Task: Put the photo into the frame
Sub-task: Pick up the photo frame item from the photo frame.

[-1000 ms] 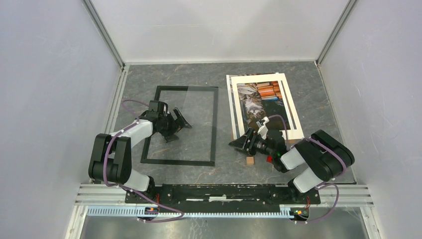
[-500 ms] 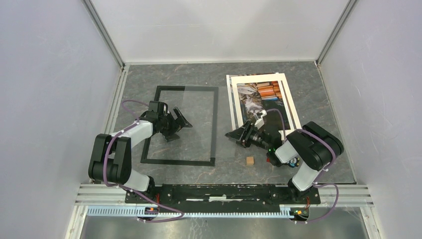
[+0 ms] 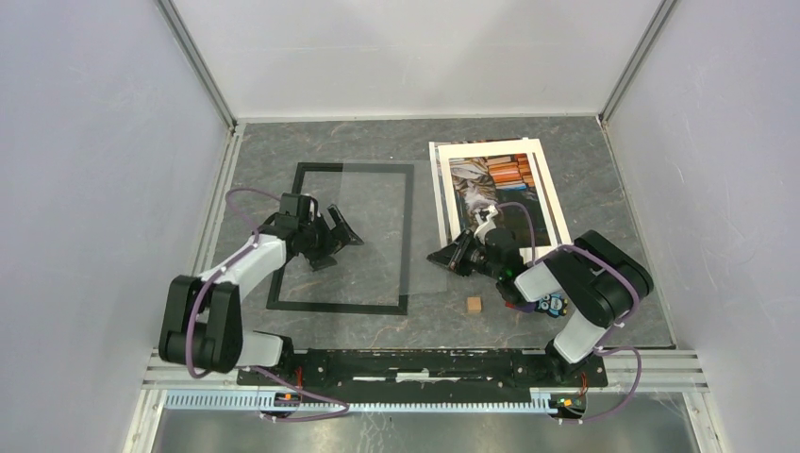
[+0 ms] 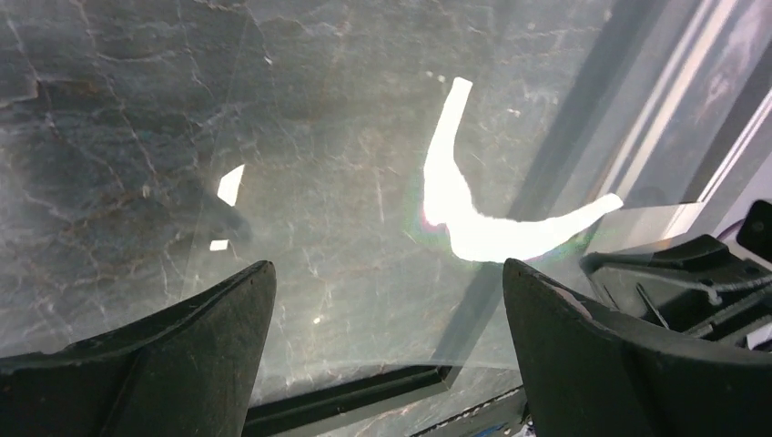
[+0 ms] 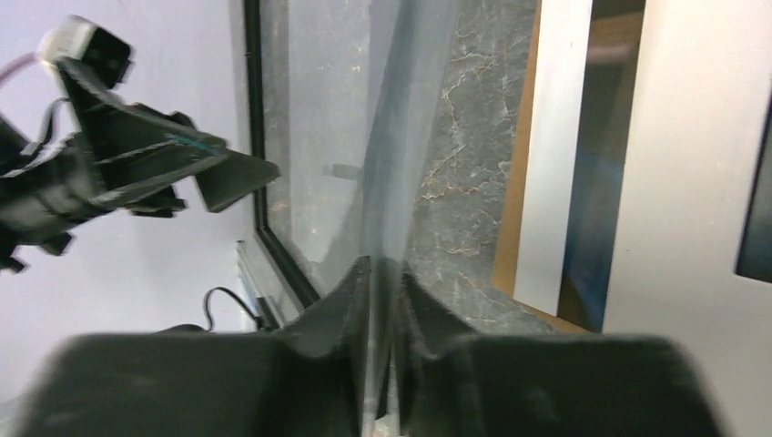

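The black frame [image 3: 340, 307] lies flat on the left of the table. A clear pane [image 3: 377, 203] rests over it, shifted right past its right bar. My right gripper [image 3: 445, 257] is shut on the pane's right edge; in the right wrist view the thin pane [image 5: 401, 137] runs edge-on between the fingers [image 5: 346, 291]. The photo [image 3: 483, 184], a cat beside books, lies under a white mat [image 3: 558, 222] at the right. My left gripper [image 3: 338, 247] hangs open over the pane inside the frame, holding nothing, with the frame's corner [image 4: 364, 396] below it.
A small wooden block [image 3: 474, 304] sits on the table just in front of the right gripper. A brown backing board [image 5: 514, 182] shows under the mat's left edge. Grey walls close in the table on three sides.
My right gripper has moved a little way level, away from the wooden block, to the pane's edge, and its jaws have closed on it. The left gripper has stayed open in place.
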{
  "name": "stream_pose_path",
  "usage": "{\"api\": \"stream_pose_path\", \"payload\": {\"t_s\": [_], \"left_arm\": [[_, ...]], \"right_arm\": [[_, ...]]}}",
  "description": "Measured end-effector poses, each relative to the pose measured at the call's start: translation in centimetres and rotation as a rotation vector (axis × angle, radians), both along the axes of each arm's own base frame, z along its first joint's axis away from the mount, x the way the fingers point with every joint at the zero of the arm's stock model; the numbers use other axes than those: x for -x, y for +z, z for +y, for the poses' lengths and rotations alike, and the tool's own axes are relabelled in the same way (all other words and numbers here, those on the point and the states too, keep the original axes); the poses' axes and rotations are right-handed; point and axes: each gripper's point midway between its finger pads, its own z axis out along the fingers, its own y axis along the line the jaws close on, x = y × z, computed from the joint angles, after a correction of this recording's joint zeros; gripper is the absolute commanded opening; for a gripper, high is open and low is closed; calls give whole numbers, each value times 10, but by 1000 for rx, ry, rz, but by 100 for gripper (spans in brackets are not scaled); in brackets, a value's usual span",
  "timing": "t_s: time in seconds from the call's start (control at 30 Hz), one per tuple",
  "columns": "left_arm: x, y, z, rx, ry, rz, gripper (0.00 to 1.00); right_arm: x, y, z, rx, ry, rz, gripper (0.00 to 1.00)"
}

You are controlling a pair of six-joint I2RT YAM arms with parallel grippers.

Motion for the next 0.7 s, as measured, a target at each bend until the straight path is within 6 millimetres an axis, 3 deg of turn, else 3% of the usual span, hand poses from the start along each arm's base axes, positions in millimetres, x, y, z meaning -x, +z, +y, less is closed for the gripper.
{"api": "stream_pose_path", "payload": {"t_s": [0.03, 0.17, 0.33, 0.4, 0.53, 0.7], "left_arm": [[2, 5, 0, -6, -7, -13, 100], [-1, 42, -5, -10, -34, -115, 100], [-22, 135, -22, 8, -86, -391, 100], [-25, 184, -35, 22, -136, -527, 100], [-17, 266, -52, 45, -201, -749, 100], [4, 338, -48, 81, -201, -937, 100]], "right_arm": [[1, -1, -1, 10, 0, 2, 2], [1, 4, -2, 31, -6, -5, 0], [3, 16, 0, 39, 1, -18, 0], [3, 25, 1, 49, 4, -26, 0], [2, 57, 14, 73, 24, -84, 0], [0, 118, 38, 55, 44, -191, 0]]}}
